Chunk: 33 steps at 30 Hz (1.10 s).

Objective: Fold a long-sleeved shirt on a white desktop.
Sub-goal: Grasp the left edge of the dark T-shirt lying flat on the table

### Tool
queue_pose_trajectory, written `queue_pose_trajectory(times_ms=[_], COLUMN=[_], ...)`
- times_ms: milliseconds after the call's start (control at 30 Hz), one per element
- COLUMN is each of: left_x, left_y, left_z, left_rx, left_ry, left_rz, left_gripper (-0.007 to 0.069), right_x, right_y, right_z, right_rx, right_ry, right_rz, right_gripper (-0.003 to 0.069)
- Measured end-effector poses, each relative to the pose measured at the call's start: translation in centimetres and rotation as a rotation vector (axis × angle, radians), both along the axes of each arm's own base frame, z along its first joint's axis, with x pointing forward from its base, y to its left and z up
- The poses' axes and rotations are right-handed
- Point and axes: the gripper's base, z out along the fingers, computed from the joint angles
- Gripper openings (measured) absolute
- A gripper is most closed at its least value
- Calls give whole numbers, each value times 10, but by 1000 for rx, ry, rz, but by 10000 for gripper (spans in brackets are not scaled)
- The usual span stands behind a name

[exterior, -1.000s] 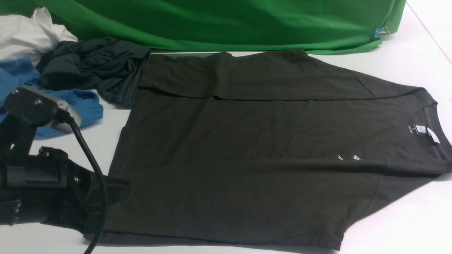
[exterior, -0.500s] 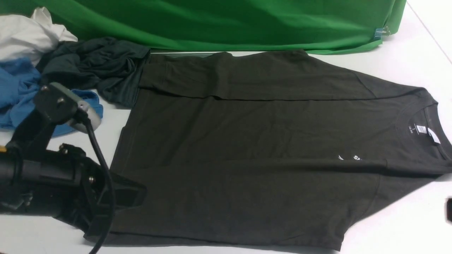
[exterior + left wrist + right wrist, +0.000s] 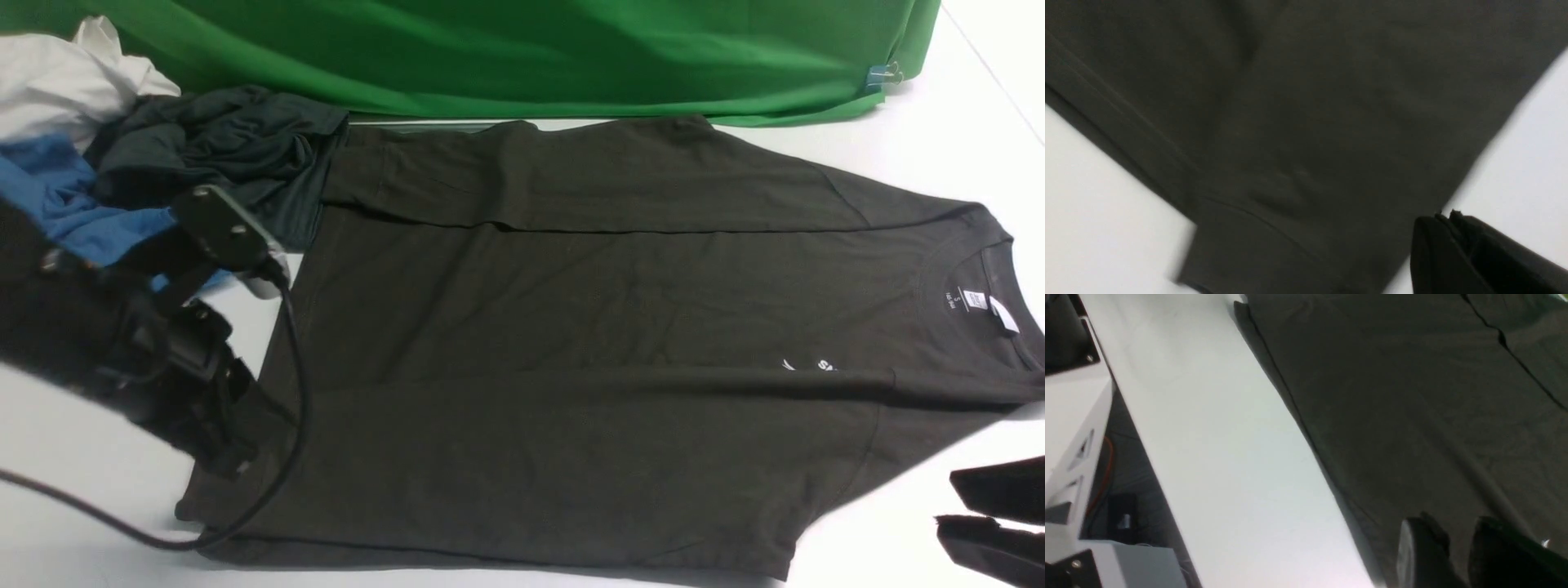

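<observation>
Find the shirt (image 3: 588, 327) spread flat over the middle of the desk (image 3: 898, 547), with its long axis running from the desk's left edge toward its right edge: hem (image 3: 282, 327) to the left, collar (image 3: 992, 269) to the right. Narrowed already, by the look of it, with both long sides turned in over the body and the far fold lying near the green cloth (image 3: 522, 57) along the desk's far edge.

Look for the left claw (image 3: 235, 457) at the hem end, over the shirt's near left corner. Held clear above the cloth, not touching it. Narrow in the left wrist view, fingers all but together, with no cloth pinched between them.

Look for the right claw (image 3: 947, 506) by the desk's near right corner, just beside the shirt's near shoulder and apart from the cloth in the front view. Partly spread, with a plain gap between the fingers, holding nothing.

Probably next: a fold along the length, one end carried over the other. Turns on that left-to-right axis, with the left claw nearer the hem and the right claw nearer the shoulder and collar. Calls for taking each end with its own claw, from the near side. Mind the loose clothes (image 3: 220, 147) at the far left corner, touching the shirt's far hem corner; could snag there.
</observation>
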Motion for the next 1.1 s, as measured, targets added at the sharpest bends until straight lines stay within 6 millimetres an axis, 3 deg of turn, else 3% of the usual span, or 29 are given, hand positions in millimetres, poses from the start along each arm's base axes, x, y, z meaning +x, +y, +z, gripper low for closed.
queue_pose_trajectory(times_ms=[233,367,500,700,900,1100], left_x=[49,62,72,83,80,73], left_y=[12,14,15,16,15,13], left_z=[-35,-55,-76,-87,-91,-91], left_rx=[184,226,266,285,270,242], left_ry=[-24,-17,-39,-78,-33,31], left_rz=[-87,-195,-295,-293,-319,-341], left_gripper=[265,338,363,367,330,174], right_x=[0,0,0,0,0,1], right_y=[0,-1,-1,0,0,1], right_z=[-1,-1,-1,0,0,2], right_rx=[-14,-16,0,23,34,48], right_ry=[-3,3,26,42,36,25], right_rz=[7,4,-20,-41,-44,-44], right_gripper=[224,232,236,236,236,236])
